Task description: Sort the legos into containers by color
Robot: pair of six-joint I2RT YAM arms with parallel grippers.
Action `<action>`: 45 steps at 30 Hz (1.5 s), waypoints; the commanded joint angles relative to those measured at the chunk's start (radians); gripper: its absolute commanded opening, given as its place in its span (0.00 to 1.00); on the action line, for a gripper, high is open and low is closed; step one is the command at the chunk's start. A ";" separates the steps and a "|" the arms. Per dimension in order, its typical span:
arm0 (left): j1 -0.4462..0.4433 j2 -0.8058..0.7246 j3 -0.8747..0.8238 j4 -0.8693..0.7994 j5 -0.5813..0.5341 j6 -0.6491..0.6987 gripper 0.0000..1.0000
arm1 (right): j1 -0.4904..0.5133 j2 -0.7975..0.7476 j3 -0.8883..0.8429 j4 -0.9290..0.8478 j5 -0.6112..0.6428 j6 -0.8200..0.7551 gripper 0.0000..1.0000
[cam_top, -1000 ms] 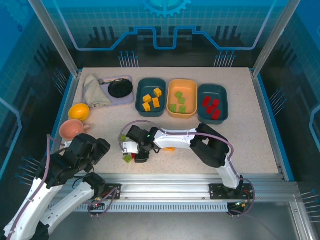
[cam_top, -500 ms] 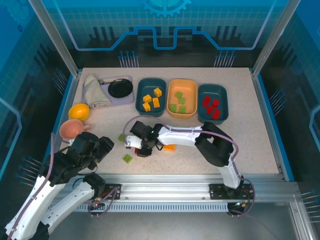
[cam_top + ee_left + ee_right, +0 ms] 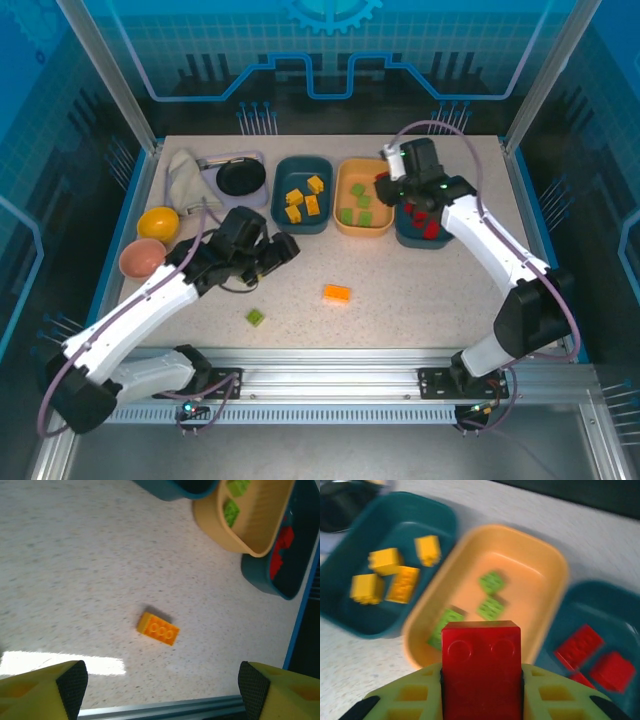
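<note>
Red lego (image 3: 481,667): being clenched between right fingers (image 3: 407,700), studs facing the wrist camera, long axis running 12-to-6 in that view. Hanging over the seam between orange-tan tray (image 3: 364,231) and right teal tray (image 3: 450,195), not yet inside either. Right teal tray, already carrying red pieces, lying at roughly 4 o'clock from the held piece in the top view and at 2 o'clock in the wrist view; its long axis running 12-to-6 from above. Judging the next move: shifting a little toward 4 o'clock before letting go, otherwise risking a drop among the green ones in the orange-tan tray.

Left fingers (image 3: 45,690): spread wide, grasping nothing, hovering over the desk (image 3: 400,310). Orange lego (image 3: 158,628): lying loose on the desk, studs up, at about 4 o'clock from left fingers in the top view, ahead of them and midway between in the left wrist view; long axis running 10-to-4 there, near 9-to-3 from above. Green lego (image 3: 256,317): lying loose too, at about 6 o'clock from left fingers, too small for reading its axis. Left arm sitting nearer to both loose pieces. Left teal tray (image 3: 290,168), holding the yellow-orange ones, sitting at 1 o'clock from left fingers.
</note>
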 commanded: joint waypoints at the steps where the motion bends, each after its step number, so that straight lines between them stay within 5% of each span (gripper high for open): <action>1: -0.022 0.115 0.099 0.115 0.067 0.068 0.82 | -0.085 0.059 0.007 -0.117 0.022 0.174 0.20; 11: -0.038 0.456 0.360 0.168 0.140 0.105 0.82 | -0.258 0.384 0.229 -0.119 -0.065 0.614 0.22; 23: -0.038 0.535 0.424 0.174 0.151 0.117 0.82 | -0.268 0.591 0.441 -0.176 0.027 1.185 0.25; 45: -0.052 0.552 0.520 0.269 0.192 0.254 0.83 | -0.300 0.673 0.410 -0.036 0.038 1.590 0.30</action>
